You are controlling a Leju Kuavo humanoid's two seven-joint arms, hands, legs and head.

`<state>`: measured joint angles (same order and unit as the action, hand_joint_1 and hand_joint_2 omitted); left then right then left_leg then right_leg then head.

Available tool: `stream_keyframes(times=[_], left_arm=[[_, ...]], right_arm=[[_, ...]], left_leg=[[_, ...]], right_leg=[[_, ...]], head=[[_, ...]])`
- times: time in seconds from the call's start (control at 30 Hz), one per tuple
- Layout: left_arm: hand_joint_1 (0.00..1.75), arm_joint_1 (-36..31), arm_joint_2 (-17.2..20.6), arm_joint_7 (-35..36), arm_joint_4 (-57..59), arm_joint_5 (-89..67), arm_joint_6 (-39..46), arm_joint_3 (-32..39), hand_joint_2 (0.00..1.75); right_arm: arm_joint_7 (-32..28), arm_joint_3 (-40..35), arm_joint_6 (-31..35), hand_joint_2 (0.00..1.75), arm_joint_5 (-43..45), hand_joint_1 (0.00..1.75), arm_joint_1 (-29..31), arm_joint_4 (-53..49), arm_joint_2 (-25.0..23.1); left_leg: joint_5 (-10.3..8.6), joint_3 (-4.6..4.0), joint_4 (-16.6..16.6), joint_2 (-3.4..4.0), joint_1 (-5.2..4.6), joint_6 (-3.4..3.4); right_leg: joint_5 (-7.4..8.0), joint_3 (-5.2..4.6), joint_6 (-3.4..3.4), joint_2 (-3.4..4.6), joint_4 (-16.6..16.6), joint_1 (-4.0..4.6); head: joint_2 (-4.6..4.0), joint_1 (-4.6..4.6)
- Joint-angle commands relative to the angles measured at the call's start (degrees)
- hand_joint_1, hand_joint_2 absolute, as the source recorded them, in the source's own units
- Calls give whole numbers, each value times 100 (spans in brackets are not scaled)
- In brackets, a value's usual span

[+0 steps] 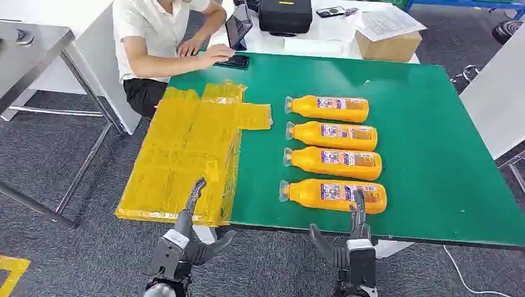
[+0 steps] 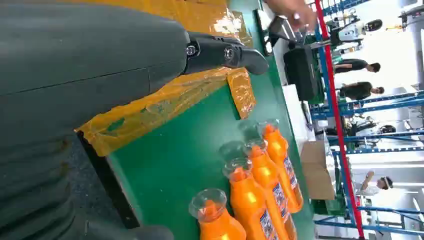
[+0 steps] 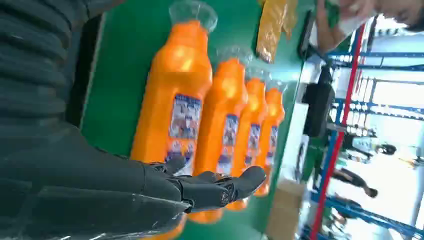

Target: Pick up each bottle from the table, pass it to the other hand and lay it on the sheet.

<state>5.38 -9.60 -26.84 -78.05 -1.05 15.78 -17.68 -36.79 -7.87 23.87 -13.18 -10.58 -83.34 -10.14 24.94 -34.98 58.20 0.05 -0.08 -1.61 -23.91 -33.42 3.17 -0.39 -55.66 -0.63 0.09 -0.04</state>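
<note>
Several orange bottles lie side by side on the green table (image 1: 433, 161), clear caps pointing left. The nearest bottle (image 1: 334, 195) (image 3: 175, 100) lies by the front edge, with the others (image 1: 333, 163) (image 1: 328, 108) behind it. A yellow sheet (image 1: 186, 154) (image 2: 165, 95) covers the table's left part. My right hand (image 1: 350, 238) (image 3: 200, 187) is open just off the front edge, its fingertips reaching over the nearest bottle's label end. My left hand (image 1: 186, 238) (image 2: 220, 52) is open in front of the sheet's near edge, holding nothing.
A person sits at the table's far left corner, one hand (image 1: 213, 54) on a phone there. A black case (image 1: 285, 15) and a cardboard box (image 1: 389, 44) stand on the white table behind. A grey table (image 1: 31, 43) stands at left.
</note>
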Motion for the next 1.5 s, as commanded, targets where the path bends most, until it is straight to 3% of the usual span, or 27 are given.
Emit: stream_keyframes(times=[0.03,0.17,0.37,0.53,0.6,0.9,1.1,1.2,1.5], left_arm=[[0,-185,123,0,365,59,12,-44,175],[0,-422,164,12,597,-30,-158,-162,175],[0,-475,152,15,652,-49,-193,-173,175],[0,-721,51,40,842,-110,-386,-302,175],[0,-724,34,59,845,-113,-428,-367,175],[0,-905,-76,119,995,-152,-551,-450,175],[0,-901,-112,158,999,-154,-616,-497,175],[0,-948,-141,177,1053,-160,-643,-524,175],[0,-989,-165,191,1138,-163,-658,-538,175]], right_arm=[[-48,204,596,175,-658,0,146,-122,411],[213,176,1075,175,-1889,0,373,291,783],[250,158,1128,175,-1981,0,440,399,818],[571,113,1224,175,-2507,0,842,711,1218],[1048,90,1224,175,-3131,0,939,902,1431],[1982,-433,769,175,-4627,0,1357,1478,2255],[2266,-817,166,175,-4838,0,1629,1800,2619],[2374,-1049,204,175,-5292,0,1654,1896,2839],[2415,-1157,118,175,-5376,0,1646,1984,2898]], left_leg=[[6,30,-9,-4,1,9],[5,34,-12,-4,0,9],[2,25,-9,-2,0,7],[4,32,-11,1,0,8],[5,31,-8,2,-1,7],[4,27,-4,-3,-4,7],[2,21,-5,3,-7,5],[7,33,-6,2,-6,9],[4,23,-6,1,-6,7]], right_leg=[[-8,29,-11,-1,6,1],[-7,33,-10,-1,9,0],[-2,24,-8,1,8,0],[-2,30,-10,4,9,1],[-3,30,-9,5,6,0],[-1,32,-7,1,7,-1],[2,24,-5,7,7,-3],[-2,36,-8,6,8,-2],[0,27,-6,4,7,-3]], head=[[0,0],[0,0],[0,0],[0,-2],[0,0],[0,-2],[0,-2],[0,-2],[0,-4]])
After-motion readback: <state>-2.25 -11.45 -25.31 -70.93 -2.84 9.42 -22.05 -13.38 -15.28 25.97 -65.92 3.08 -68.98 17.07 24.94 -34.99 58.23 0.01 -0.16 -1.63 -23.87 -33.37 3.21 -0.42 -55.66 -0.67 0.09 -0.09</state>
